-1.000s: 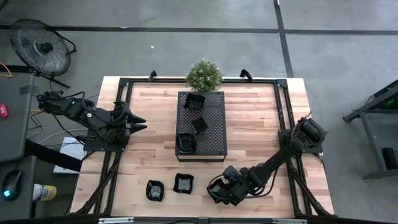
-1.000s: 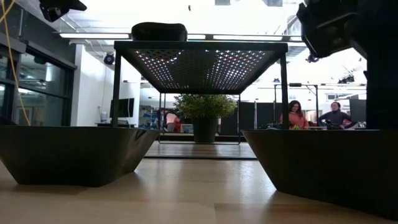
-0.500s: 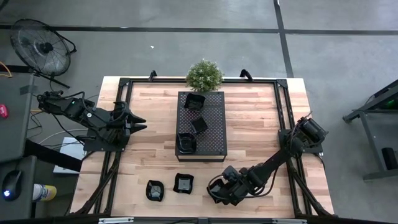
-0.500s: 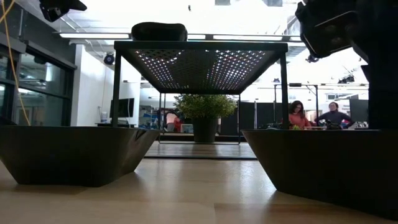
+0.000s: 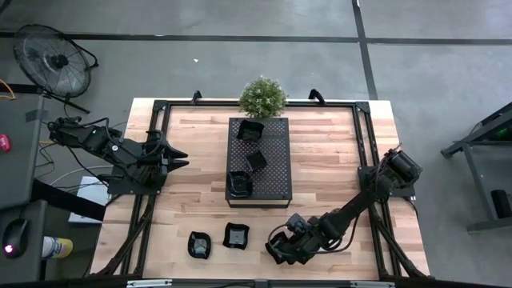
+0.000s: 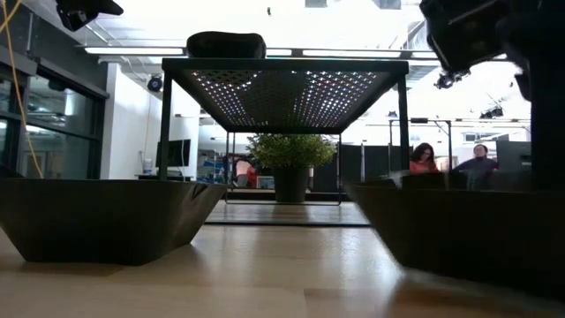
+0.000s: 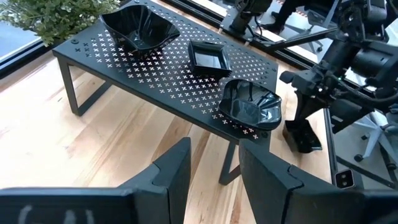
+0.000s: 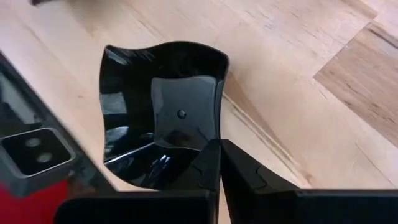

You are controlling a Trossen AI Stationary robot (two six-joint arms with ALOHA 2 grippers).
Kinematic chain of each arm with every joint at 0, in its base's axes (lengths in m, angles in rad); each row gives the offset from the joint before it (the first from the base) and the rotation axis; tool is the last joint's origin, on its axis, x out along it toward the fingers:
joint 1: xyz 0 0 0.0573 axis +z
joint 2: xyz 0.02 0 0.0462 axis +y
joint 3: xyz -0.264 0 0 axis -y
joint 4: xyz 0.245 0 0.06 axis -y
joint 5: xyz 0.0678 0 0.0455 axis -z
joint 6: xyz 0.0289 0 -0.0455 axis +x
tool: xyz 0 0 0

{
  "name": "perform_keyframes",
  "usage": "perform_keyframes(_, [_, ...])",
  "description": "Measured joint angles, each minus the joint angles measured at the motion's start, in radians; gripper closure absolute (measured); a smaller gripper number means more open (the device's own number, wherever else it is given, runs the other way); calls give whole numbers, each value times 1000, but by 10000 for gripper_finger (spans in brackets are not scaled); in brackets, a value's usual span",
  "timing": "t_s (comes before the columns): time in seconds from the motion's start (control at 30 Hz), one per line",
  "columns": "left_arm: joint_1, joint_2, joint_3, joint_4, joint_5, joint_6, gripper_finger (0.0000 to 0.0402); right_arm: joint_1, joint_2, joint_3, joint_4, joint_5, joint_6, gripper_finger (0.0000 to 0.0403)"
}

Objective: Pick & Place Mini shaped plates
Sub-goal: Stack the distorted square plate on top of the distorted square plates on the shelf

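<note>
Near the table's front edge, right of centre, the right gripper is pinched together on the rim of 1 mini shaped plate: glossy black, roughly square, with a wavy flared rim, a flat square floor and a small dot at its centre. In the low view this plate appears blurred.

2 further black plates rest on the wood along the front edge, left of centre: a rounder one and a squarer one, just beside each other and apart from the held plate.

3 more sit on the black perforated tray at the table's middle: a wavy-rimmed one at the end by the potted plant, a small flat square one in the middle, and a crumpled-looking round one at the front end.

At the table's left edge the left gripper waits above the wood, its fingers apart and holding nothing.

No brand, label or legible writing is visible on any plate.
</note>
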Motion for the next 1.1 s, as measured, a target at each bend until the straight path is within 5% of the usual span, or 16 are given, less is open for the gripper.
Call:
perform_keyframes(0.4, [0, 0, 0, 0, 1, 0, 268, 0, -187, 1, -50, 19, 33, 402])
perform_keyframes(0.67, [0, 0, 0, 0, 2, 0, 268, -7, -354, 1, -105, 149, 57, 402])
perform_keyframes(1.1, [0, 0, 0, 1, 3, 0, 268, -172, -472, 19, -138, 272, -11, 403])
